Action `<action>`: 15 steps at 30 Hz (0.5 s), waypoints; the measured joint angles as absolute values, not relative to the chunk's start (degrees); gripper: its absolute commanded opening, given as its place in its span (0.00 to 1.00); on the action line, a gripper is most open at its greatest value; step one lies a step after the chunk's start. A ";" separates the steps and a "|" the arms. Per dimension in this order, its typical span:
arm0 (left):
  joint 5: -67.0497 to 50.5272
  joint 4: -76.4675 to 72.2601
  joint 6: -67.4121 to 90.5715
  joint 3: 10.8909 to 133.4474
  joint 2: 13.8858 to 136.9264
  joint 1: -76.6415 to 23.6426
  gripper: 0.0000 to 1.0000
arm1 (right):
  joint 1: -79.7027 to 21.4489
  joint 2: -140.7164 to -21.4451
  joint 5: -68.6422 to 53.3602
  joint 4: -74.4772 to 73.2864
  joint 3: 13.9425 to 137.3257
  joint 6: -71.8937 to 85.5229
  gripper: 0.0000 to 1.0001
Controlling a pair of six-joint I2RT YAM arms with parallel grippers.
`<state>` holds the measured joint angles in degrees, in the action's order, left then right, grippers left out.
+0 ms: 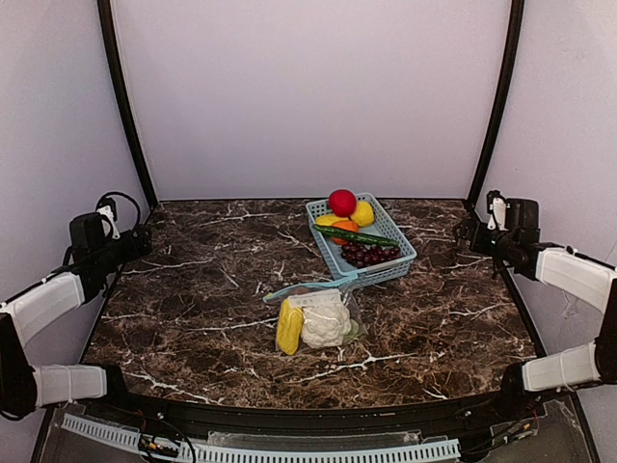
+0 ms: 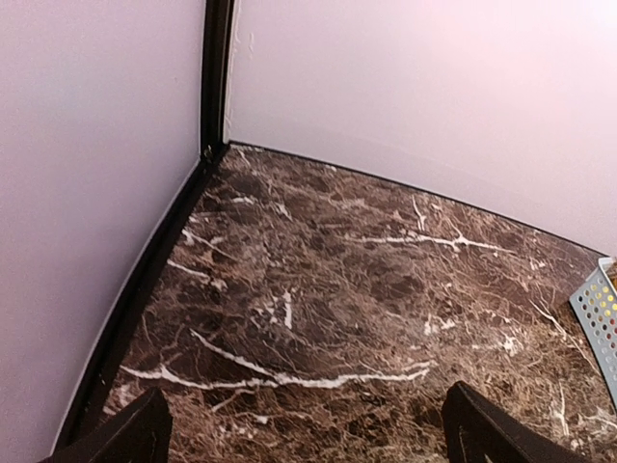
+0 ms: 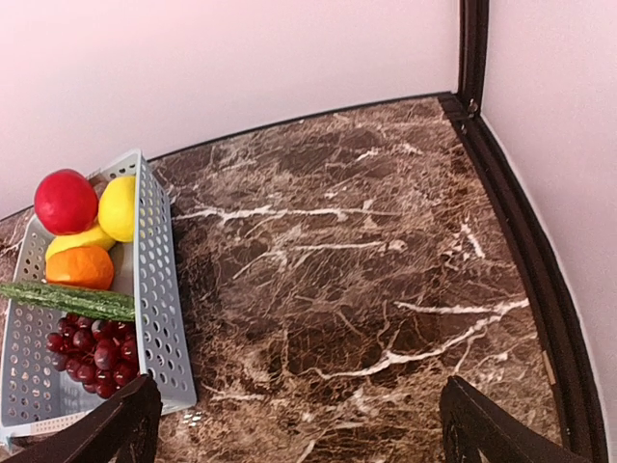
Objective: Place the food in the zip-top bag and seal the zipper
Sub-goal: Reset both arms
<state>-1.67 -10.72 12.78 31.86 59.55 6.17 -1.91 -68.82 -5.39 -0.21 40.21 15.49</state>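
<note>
My left pincer (image 2: 307,432) and right pincer (image 3: 299,422) hang released, empty, over the brown marble table's (image 1: 193,289) side edges; the clear flat zip-top bag (image 1: 339,301) lies mid-table.

No legible text, brand or number in any view. Only candidate is the white label patch (image 1: 310,299) on the zip-top bag (image 1: 356,314): too small and blurred to read any print.

You are in a robot test booth. Plain pale walls (image 1: 308,96) and black poles (image 1: 123,106) close in the marble table (image 1: 193,309).
</note>
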 measured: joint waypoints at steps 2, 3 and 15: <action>0.45 -14.44 11.75 29.36 58.54 6.17 0.99 | 0.01 -66.87 -5.52 5.34 36.40 14.11 0.99; 1.04 -15.92 11.22 28.45 58.41 6.17 0.99 | 0.71 -65.98 -5.45 7.94 34.61 13.56 0.99; 1.76 -40.88 3.95 15.81 67.88 6.17 0.98 | 2.42 -64.40 -2.68 40.32 15.31 5.06 0.99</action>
